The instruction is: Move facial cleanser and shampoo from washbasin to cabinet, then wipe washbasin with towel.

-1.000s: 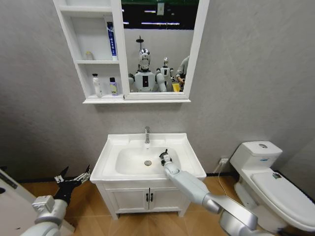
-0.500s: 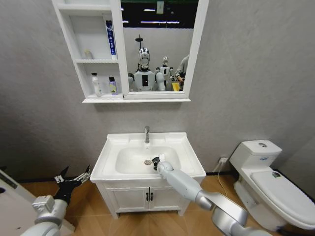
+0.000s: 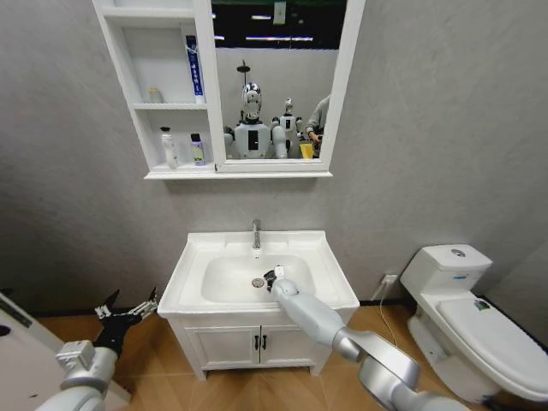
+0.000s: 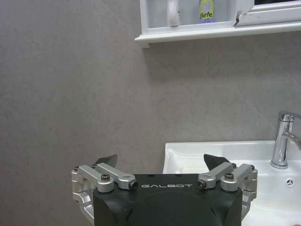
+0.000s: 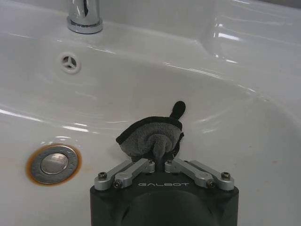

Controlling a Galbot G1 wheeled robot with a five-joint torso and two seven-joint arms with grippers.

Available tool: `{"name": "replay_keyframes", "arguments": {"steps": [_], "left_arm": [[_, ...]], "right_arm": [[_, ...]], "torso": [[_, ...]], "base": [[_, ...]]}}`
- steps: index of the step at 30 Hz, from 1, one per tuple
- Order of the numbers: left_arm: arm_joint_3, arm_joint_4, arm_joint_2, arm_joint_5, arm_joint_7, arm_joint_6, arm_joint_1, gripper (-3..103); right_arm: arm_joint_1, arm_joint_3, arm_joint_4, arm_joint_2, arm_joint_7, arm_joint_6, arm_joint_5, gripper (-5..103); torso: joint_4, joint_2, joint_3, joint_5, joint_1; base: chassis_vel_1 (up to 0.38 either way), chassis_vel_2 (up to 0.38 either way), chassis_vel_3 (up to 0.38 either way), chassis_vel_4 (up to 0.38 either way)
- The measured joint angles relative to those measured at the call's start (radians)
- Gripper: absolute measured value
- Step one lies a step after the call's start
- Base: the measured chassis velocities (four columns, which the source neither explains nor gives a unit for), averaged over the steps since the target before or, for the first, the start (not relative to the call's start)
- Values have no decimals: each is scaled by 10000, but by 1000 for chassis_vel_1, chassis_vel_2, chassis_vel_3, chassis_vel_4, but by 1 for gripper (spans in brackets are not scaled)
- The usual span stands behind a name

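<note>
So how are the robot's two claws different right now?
The right gripper is shut on the dark towel, while the left gripper is open and holds nothing. The right one is down in the washbasin bowl beside the drain; the left one hangs low off the basin's left side, facing the grey wall. Both are the same black-and-silver build.

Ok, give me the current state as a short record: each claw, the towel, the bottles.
right claw: shut on towel, inside the washbasin bowl beside the drain
left claw: open, held low to the left of the washbasin
bottles: two standing on the lowest cabinet shelf
tap: upright behind the bowl
</note>
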Motion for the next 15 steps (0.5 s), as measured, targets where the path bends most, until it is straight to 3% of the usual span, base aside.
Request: {"name": "replay_keyframes", "arguments": {"steps": [5, 15], "left_arm": [[0, 0, 0, 0, 1, 0, 0, 100], [0, 0, 0, 1, 1, 0, 1, 100]], "right_arm": [[-44, -113, 564, -598, 189, -102, -162, 4], [-123, -341, 891, -891, 328, -238, -392, 4]], "torso": [[3, 1, -1, 0, 0], [5, 0, -1, 0, 0]], "base": [[0, 0, 0, 0], [0, 0, 0, 0]]}}
